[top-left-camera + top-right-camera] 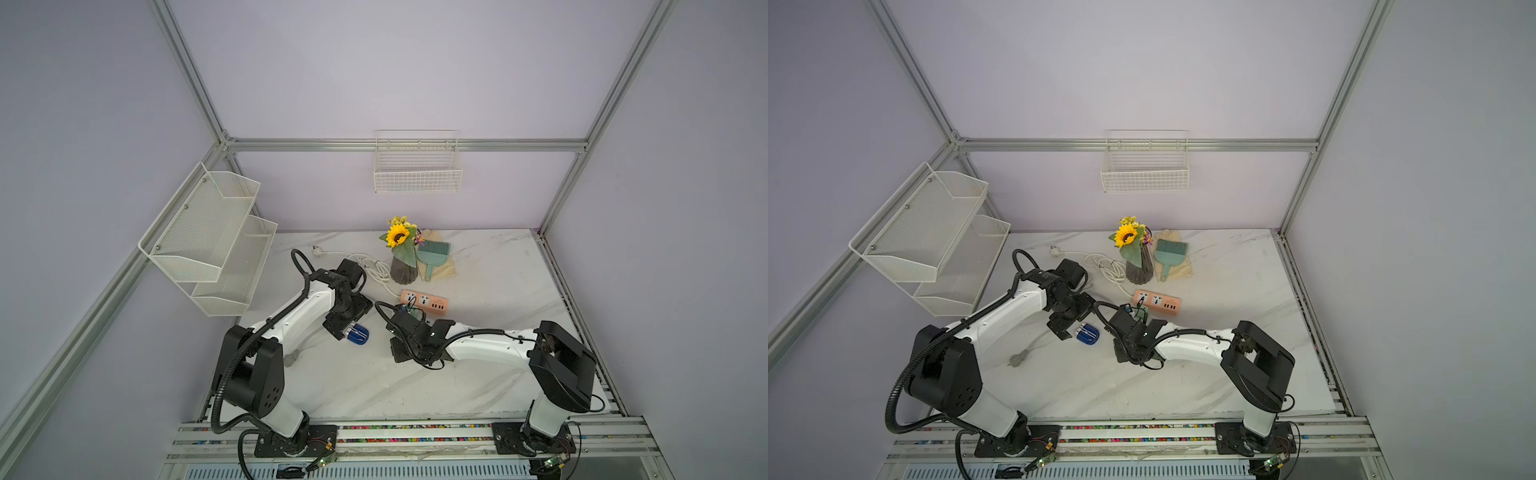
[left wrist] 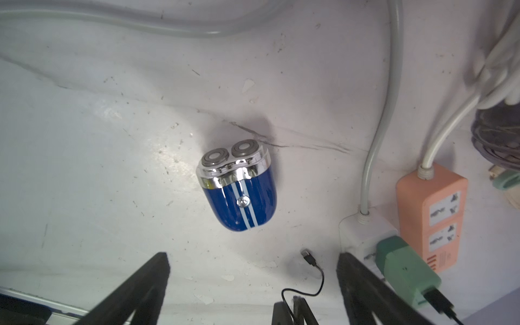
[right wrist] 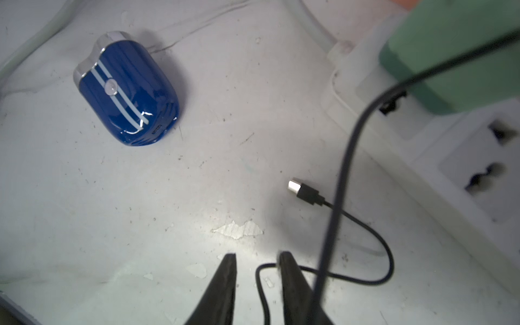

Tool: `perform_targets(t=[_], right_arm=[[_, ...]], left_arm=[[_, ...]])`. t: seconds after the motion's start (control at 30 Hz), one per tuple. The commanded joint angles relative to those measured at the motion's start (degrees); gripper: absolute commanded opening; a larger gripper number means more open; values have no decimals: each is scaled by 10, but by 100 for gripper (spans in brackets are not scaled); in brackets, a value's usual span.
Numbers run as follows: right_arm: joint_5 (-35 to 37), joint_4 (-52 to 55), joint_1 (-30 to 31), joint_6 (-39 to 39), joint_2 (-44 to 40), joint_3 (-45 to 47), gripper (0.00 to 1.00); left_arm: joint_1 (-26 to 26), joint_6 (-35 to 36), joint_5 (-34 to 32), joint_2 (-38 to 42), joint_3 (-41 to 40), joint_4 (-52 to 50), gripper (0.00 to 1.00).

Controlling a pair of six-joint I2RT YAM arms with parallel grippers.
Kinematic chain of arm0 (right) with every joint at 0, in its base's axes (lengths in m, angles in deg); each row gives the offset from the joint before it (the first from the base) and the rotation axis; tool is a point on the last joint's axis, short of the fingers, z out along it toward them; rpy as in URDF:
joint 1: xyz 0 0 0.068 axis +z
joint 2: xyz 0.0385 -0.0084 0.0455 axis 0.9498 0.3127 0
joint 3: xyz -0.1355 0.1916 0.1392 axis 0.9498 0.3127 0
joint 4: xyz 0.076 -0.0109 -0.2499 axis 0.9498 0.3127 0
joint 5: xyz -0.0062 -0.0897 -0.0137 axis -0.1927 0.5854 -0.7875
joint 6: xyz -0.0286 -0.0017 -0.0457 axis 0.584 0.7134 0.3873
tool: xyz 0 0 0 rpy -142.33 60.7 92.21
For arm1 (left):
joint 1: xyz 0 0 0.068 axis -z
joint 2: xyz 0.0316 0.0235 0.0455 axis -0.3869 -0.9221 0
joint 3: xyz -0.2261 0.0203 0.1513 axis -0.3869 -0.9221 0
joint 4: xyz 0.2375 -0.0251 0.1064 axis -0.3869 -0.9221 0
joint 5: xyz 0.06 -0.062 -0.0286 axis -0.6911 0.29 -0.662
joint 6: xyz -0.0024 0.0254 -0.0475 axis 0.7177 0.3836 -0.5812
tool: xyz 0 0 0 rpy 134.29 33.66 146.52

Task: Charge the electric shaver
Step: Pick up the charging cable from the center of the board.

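Note:
The electric shaver (image 2: 239, 191) is dark blue with pale stripes and a silver twin head. It lies on the marble table (image 1: 478, 374), showing in both top views (image 1: 358, 333) (image 1: 1088, 333). My left gripper (image 2: 253, 259) is wide open just short of it, nothing between its fingers. A black charging cable ends in a loose connector (image 3: 305, 192) on the table and runs to a mint-green adapter (image 3: 455, 56) in a white power strip (image 3: 464, 157). My right gripper (image 3: 257, 255) has a narrow gap, and a loop of that cable lies between its fingers, unpinched.
An orange power strip (image 1: 424, 300) lies behind the white one. A vase of sunflowers (image 1: 401, 257), a teal brush (image 1: 432, 253) and a coiled white cord (image 1: 370, 266) sit at the back. Wire baskets hang on the left (image 1: 208, 237) and rear (image 1: 417, 166) walls.

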Motion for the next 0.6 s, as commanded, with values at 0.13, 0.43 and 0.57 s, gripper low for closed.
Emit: perform_targets(t=[0.13, 0.43, 0.57], right_arm=[[-24, 8, -9, -30, -37, 11, 11], [-53, 22, -22, -30, -39, -14, 0], [-105, 44, -48, -57, -62, -25, 0]], left_arm=[[10, 49, 48, 77, -64, 72, 88], [27, 51, 72, 114, -116, 143, 83], [29, 57, 83, 125, -136, 168, 76]])
